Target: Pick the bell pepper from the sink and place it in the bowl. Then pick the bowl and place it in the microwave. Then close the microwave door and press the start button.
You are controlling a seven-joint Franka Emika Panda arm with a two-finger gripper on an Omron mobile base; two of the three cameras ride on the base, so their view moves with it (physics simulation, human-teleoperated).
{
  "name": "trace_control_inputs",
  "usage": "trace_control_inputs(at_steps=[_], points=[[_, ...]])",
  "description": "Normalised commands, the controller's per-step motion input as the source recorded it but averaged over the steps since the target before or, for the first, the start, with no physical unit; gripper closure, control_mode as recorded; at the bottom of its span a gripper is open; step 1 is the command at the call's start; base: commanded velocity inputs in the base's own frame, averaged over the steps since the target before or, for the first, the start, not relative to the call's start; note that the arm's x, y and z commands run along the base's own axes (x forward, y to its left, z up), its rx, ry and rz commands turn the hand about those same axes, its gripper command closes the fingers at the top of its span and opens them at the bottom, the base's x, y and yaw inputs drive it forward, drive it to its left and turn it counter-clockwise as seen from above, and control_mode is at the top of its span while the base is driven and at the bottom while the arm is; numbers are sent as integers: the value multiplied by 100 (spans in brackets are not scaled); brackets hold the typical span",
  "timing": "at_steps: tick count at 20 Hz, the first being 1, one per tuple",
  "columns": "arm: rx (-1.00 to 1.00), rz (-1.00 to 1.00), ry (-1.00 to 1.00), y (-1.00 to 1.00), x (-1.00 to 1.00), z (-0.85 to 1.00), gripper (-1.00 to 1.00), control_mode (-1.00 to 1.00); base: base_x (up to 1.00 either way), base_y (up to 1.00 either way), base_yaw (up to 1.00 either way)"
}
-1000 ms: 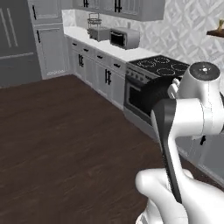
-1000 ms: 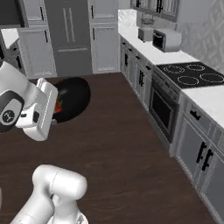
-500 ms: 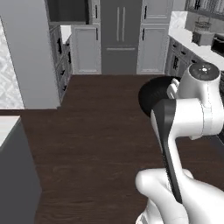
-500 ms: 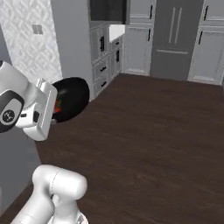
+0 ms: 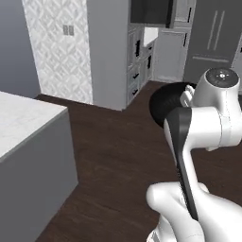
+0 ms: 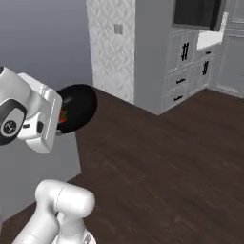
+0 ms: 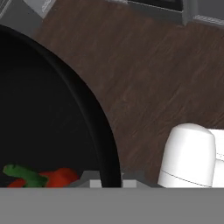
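- Gripper [image 7: 107,183] closed narrow on the rim of the bowl [image 7: 48,118], carried above dark wood floor [image 7: 144,74].
- Bell pepper [image 7: 59,177] inside the bowl, just left of the fingers.

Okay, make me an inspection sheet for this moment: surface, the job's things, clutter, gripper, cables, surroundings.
Surface: dark wood floor under the base; a pale counter corner at the near left.
Job's things: black bowl carried in the air at the arm's end, the red bell pepper with its green stem lying inside it.
Clutter: nothing seen.
Gripper: shut on the bowl's rim, fingertips mostly hidden at the bottom of the hand view.
Cables: nothing seen.
Surroundings: patterned tile wall, grey cabinets with black handles, a dark wall-mounted appliance above them.
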Motion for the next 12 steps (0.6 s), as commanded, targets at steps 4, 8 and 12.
trace_control_inputs(at_steps=[4, 8, 12], points=[[0, 0, 0, 0, 0, 0, 100, 100, 42, -66, 70], [0, 0, 0, 0, 0, 0, 100, 100, 41, -80, 66], [0, 0, 0, 0, 0, 0, 100, 100, 46, -82, 63]])
